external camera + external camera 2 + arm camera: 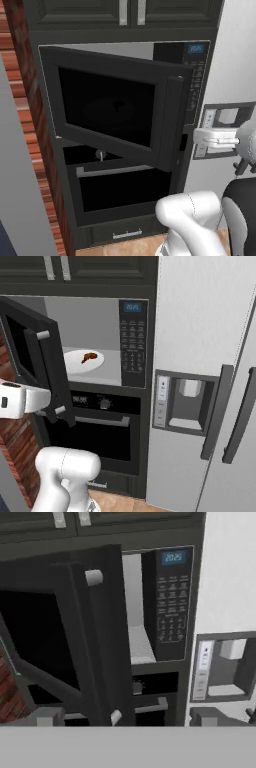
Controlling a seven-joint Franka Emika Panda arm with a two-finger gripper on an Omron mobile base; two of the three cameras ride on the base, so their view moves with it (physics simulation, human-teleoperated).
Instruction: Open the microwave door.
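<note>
At frame left, door swung open off microwave; plate inside. Hand spread, gripping nothing, near handle.

The microwave sits built into a dark cabinet column, directly above the oven. On the microwave's grey inner floor lies a white plate, left of the keypad, and on the plate rests a small brown piece of food.
</note>
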